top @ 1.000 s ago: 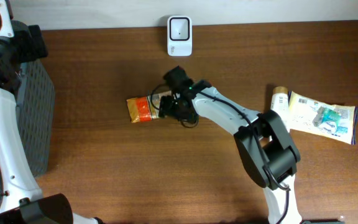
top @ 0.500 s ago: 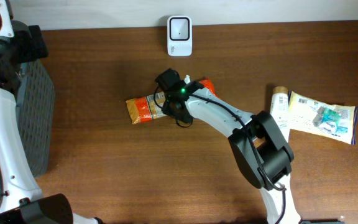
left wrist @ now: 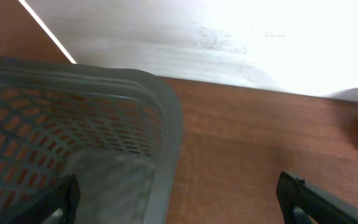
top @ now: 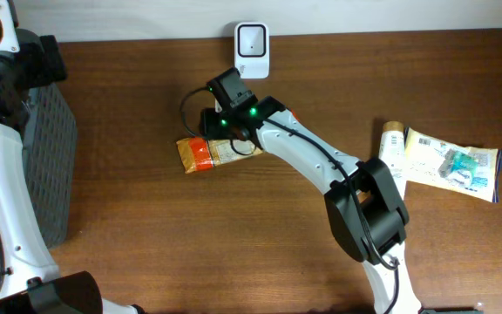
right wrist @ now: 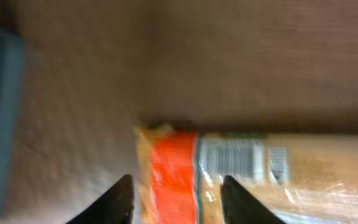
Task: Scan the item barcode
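Right fingers (right wrist: 120,202), partly spread, have moved towards scanner (top: 252,39), over the packet (right wrist: 173,168)

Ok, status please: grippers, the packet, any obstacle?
Left gripper open, at basket. Right gripper over snack packet, grip unclear. Barcode showing. Nothing in the way.

One white barcode scanner (top: 252,51) at the worktop's far edge, one orange snack packet (top: 200,154), one small bottle (top: 392,144), one blue-and-white pouch (top: 451,163), one grey mesh basket (top: 55,131), two robot arms (top: 312,161).
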You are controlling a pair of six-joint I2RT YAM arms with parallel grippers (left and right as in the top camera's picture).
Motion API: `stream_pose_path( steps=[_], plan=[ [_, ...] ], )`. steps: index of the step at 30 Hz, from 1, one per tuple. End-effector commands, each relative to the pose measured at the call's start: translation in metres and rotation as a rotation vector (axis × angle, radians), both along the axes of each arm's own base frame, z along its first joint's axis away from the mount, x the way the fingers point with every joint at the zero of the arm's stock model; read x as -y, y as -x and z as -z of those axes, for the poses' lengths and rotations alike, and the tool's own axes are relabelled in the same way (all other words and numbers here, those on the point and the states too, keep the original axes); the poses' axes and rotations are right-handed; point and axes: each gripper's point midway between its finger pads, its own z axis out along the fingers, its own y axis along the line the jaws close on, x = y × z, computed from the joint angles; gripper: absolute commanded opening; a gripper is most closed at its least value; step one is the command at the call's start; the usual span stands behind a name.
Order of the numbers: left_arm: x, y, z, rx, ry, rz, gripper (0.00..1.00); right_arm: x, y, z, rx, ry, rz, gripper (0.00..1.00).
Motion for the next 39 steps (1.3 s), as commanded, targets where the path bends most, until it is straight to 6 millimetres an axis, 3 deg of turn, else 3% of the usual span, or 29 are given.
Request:
stream_pose_path(
  steps=[1, 4, 6, 8, 9, 12, 13, 15, 17, 19, 20, 22, 23, 25, 28, 30, 35, 39],
  plan=[
    [0.001, 0.003, -0.012, 0.025, -0.017, 0.009, 0.99, -0.03, -0.008, 0.024, 0.038, -0.028, 0.051, 0.41],
    [0.001, 0.003, -0.012, 0.025, -0.017, 0.009, 0.99, -0.053, -0.001, 0.056, 0.06, -0.009, 0.05, 0.41],
    [0.001, 0.003, -0.012, 0.025, -0.017, 0.009, 0.99, -0.063, 0.015, 0.06, 0.022, -0.02, -0.001, 0.42],
    [0.001, 0.003, -0.012, 0.025, -0.017, 0.009, 0.99, -0.061, 0.031, 0.066, -0.059, -0.025, -0.087, 0.42],
    [0.001, 0.003, -0.012, 0.025, -0.017, 0.008, 0.99, -0.048, 0.042, 0.071, -0.131, 0.0, -0.121, 0.42],
    [0.001, 0.003, -0.012, 0.025, -0.018, 0.008, 0.99, 0.019, 0.067, 0.082, -0.369, 0.097, -0.16, 0.46],
    [0.001, 0.003, -0.012, 0.025, -0.017, 0.008, 0.99, 0.056, 0.073, 0.08, -0.445, 0.148, -0.161, 0.48],
    [0.001, 0.003, -0.012, 0.025, -0.017, 0.009, 0.99, 0.095, 0.076, 0.066, -0.483, 0.186, -0.193, 0.54],
    [0.001, 0.003, -0.012, 0.025, -0.017, 0.009, 0.99, 0.122, 0.068, 0.024, -0.433, 0.174, -0.198, 0.6],
    [0.001, 0.003, -0.012, 0.025, -0.017, 0.009, 0.99, 0.15, 0.05, -0.041, -0.294, 0.123, -0.125, 0.66],
    [0.001, 0.003, -0.012, 0.025, -0.017, 0.009, 0.99, 0.173, 0.044, -0.065, -0.246, 0.124, -0.074, 0.69],
    [0.001, 0.003, -0.012, 0.025, -0.017, 0.009, 0.99, 0.219, 0.039, -0.076, -0.228, 0.153, -0.029, 0.75],
    [0.001, 0.003, -0.012, 0.025, -0.017, 0.009, 0.99, 0.236, 0.044, -0.067, -0.271, 0.117, -0.037, 0.76],
    [0.001, 0.003, -0.012, 0.025, -0.017, 0.009, 0.99, 0.245, 0.053, -0.038, -0.33, -0.009, -0.064, 0.77],
    [0.001, 0.003, -0.012, 0.025, -0.017, 0.009, 0.99, 0.236, 0.063, 0.029, -0.36, -0.105, -0.026, 0.81],
    [0.001, 0.003, -0.012, 0.025, -0.017, 0.009, 0.99, 0.235, 0.058, 0.057, -0.351, -0.133, 0.047, 0.81],
    [0.001, 0.003, -0.012, 0.025, -0.017, 0.009, 0.99, 0.214, 0.048, 0.088, -0.327, -0.145, 0.06, 0.8],
    [0.001, 0.003, -0.012, 0.025, -0.017, 0.009, 0.99, 0.203, 0.043, 0.132, -0.407, -0.132, 0.174, 0.69]
  ],
)
